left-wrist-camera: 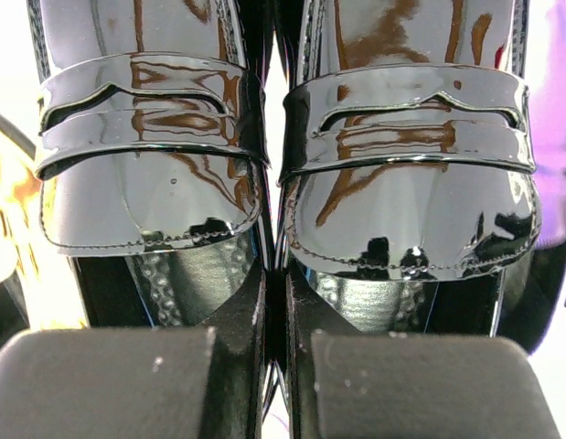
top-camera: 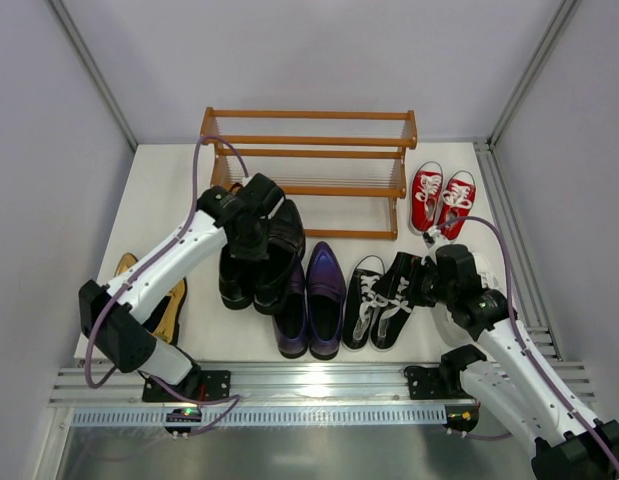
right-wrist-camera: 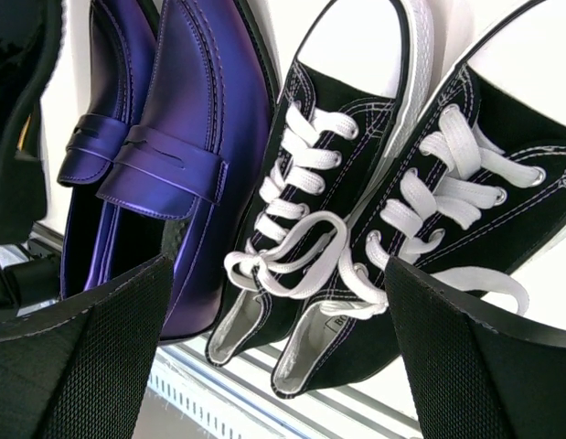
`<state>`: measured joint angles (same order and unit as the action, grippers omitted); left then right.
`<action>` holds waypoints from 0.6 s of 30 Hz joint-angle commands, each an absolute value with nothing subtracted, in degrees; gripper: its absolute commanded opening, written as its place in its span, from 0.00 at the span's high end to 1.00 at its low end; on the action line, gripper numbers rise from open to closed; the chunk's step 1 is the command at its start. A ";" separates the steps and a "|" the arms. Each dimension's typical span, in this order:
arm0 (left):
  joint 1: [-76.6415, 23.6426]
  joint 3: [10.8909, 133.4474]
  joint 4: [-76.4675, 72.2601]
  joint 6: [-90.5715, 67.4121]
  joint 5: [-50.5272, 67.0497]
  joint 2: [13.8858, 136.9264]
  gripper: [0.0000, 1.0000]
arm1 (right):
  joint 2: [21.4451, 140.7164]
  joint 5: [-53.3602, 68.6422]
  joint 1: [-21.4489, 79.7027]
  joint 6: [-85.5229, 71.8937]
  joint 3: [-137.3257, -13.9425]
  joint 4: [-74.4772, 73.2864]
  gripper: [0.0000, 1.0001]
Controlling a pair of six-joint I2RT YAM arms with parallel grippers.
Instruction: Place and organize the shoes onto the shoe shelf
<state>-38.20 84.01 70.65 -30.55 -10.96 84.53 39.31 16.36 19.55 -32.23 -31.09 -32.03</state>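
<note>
A white table [top-camera: 169, 190] is pictured from above, with the orange-brown shoe shelf [top-camera: 309, 150] set at its far edge. The left arm [top-camera: 179, 255] is extended toward the shelf's front. The left gripper [top-camera: 257, 235] is clenched on the glossy black dress shoes [top-camera: 279, 270], the pair's inner walls pinched together between its fingers [left-wrist-camera: 100, 384] (whether the pair is lifted off the table cannot be told). Just to their right, the purple loafers [top-camera: 314, 300] are laid with toes toward the shelf, and the black-and-white sneakers [top-camera: 379, 300] are set beside them, pointed the same way. The right gripper [top-camera: 421, 285] is held above the right one of those sneakers, released, its jaws spread wide to either side of the pair in the wrist view. The red sneakers [top-camera: 441, 198] are placed on the table by the shelf's right end. The gold loafers [top-camera: 172, 312] are partly covered by the left arm near the table's left edge.
</note>
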 commanded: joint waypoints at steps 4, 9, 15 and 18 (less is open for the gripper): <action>-38.23 91.66 61.09 -25.75 -15.72 93.94 1.00 | 40.52 15.29 19.95 -32.17 -31.03 -28.48 0.03; -37.62 95.70 59.77 -23.03 -20.56 97.47 1.00 | 40.17 14.86 19.95 -31.73 -30.41 -28.48 0.03; -35.16 100.37 58.63 -20.92 -23.38 99.23 1.00 | 40.87 14.59 19.95 -31.29 -30.15 -28.48 0.02; -34.02 101.86 57.66 -19.69 -24.43 100.28 1.00 | 41.39 14.50 19.95 -31.29 -30.06 -27.95 0.03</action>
